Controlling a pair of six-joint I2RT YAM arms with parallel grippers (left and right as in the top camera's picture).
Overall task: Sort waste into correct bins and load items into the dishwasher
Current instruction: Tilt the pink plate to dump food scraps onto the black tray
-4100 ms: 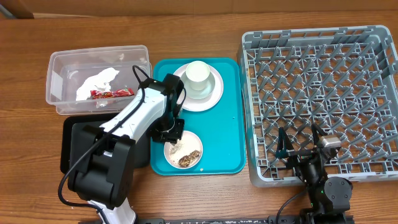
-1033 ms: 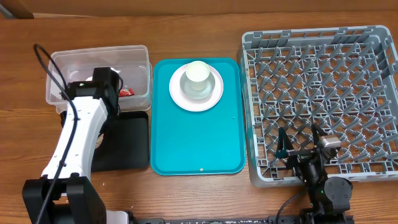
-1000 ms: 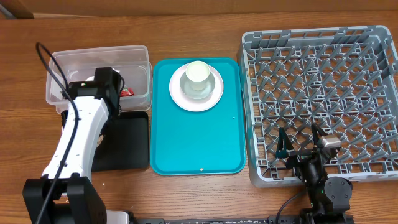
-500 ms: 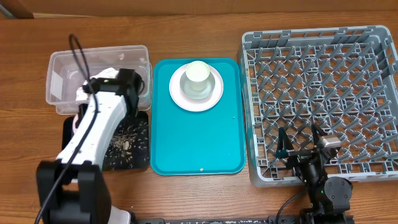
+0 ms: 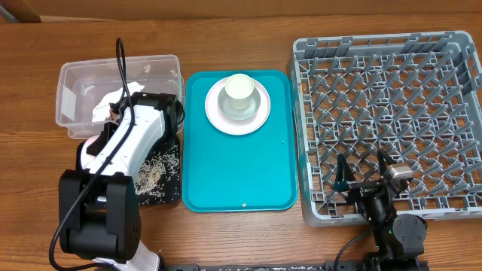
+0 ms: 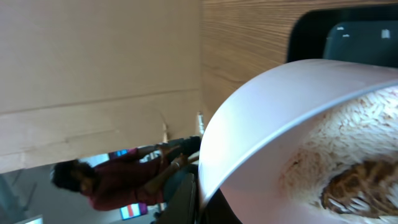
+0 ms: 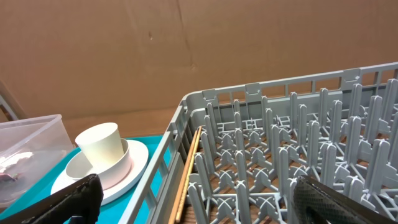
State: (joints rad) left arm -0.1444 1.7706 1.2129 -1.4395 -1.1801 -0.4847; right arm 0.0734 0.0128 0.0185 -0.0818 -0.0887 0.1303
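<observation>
My left gripper [image 6: 202, 190] is shut on the rim of a white bowl [image 6: 261, 124], tipped on its side over the black tray [image 5: 162, 184]. Brown lumps and pale crumbs [image 6: 348, 180] cling inside the bowl, and more crumbs [image 5: 154, 169] lie scattered on the tray. In the overhead view the left arm hides part of the bowl. The clear tub [image 5: 75, 83] holds the white napkin [image 5: 113, 102]; the red wrapper is hidden. A white cup [image 5: 238, 86] stands in a second bowl on a white plate [image 5: 256, 117]. My right gripper [image 7: 211, 205] is open and empty at the front of the grey dish rack [image 5: 392, 113].
The teal serving tray [image 5: 241, 173] lies between the bins and the rack; only the cup, second bowl and plate stand on it, at its far end. Two thin wooden sticks lie along the rack's left wall. The rack's pegs hold nothing.
The left arm carried the bowl from the teal tray to over the black tray. Crumbs have spilled onto the black tray, more now than half a second ago. The right arm has not moved.
</observation>
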